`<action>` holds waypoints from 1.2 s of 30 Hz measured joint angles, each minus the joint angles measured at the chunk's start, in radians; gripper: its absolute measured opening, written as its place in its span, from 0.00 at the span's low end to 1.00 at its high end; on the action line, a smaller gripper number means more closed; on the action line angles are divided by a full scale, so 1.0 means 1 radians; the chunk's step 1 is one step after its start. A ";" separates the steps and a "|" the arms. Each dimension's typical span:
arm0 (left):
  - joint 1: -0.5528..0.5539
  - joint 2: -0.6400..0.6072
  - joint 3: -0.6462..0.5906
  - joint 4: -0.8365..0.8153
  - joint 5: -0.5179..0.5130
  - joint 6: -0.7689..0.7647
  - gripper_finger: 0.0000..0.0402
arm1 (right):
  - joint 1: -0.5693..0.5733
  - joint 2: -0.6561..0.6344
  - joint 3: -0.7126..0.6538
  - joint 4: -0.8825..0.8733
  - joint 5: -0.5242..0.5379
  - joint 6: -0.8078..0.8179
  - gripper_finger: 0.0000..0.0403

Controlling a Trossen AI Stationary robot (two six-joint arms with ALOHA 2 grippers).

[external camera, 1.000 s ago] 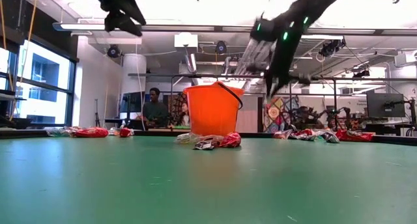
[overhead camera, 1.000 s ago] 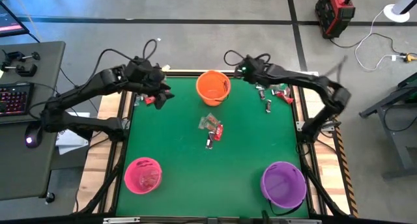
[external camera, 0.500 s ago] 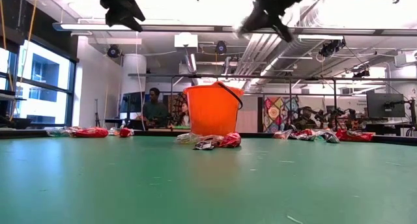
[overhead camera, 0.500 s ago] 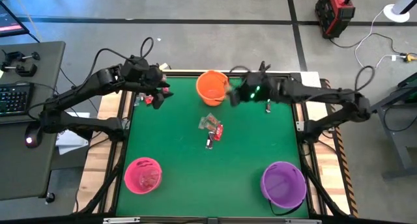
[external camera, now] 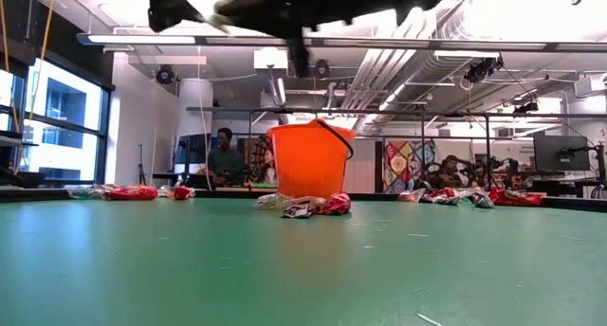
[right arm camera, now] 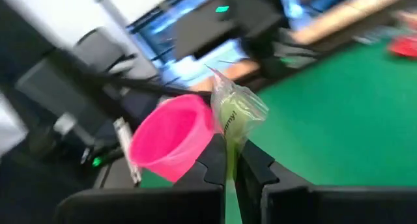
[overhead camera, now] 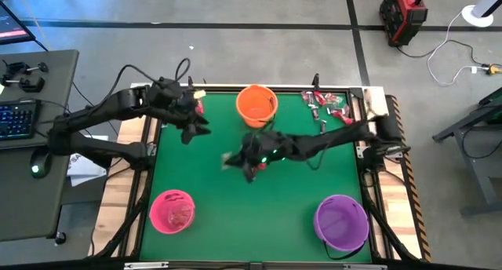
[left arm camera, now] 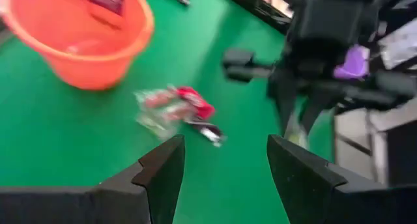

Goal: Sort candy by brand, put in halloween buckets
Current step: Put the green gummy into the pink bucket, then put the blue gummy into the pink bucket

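Observation:
Three halloween buckets stand on the green table: orange [overhead camera: 256, 105] at the far middle, pink [overhead camera: 172, 210] near left, purple [overhead camera: 341, 221] near right. A small pile of candy [external camera: 308, 206] lies in the table's middle, and more candy [overhead camera: 329, 105] lies at the far right. My right gripper [right arm camera: 229, 168] reaches over the middle pile, shut on a pale clear-wrapped candy [right arm camera: 233, 110]. My left gripper [left arm camera: 221, 178] hovers open and empty at the far left [overhead camera: 194, 129], left of the orange bucket. My right gripper pinches the candy's wrapper by its lower end [right arm camera: 229, 146] between its two fingers. The rest of the piece sticks out past the fingertips. The fingers lie nearly level and point toward the table's left side. The candy is lifted clear, above the table.
Red candy [external camera: 133, 191] lies along the far left edge. My right arm [overhead camera: 314, 144] stretches across the table from its right side, above the middle pile. The green surface between the pink and purple buckets holds nothing.
My right gripper has swept from the candy at the far right, past the orange bucket, to above the table's middle, turning from pointing down to nearly level and staying shut. My left gripper has drifted a little toward the near edge.

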 joint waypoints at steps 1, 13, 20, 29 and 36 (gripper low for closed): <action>-0.027 -0.002 0.000 0.000 -0.019 -0.027 0.51 | 0.012 0.033 0.030 0.015 -0.017 -0.039 0.00; -0.139 -0.019 0.000 0.007 -0.156 -0.098 0.51 | 0.131 0.462 0.625 -0.070 -0.095 -0.216 0.00; -0.139 -0.019 0.000 0.027 -0.158 -0.073 0.51 | 0.130 0.665 0.939 -0.257 -0.066 -0.199 0.01; -0.139 -0.019 0.000 0.027 -0.158 -0.024 0.51 | 0.130 0.724 1.060 -0.410 -0.101 -0.134 0.21; -0.139 -0.031 0.000 0.023 -0.157 0.058 0.51 | 0.127 0.724 1.105 -0.475 -0.108 -0.115 0.50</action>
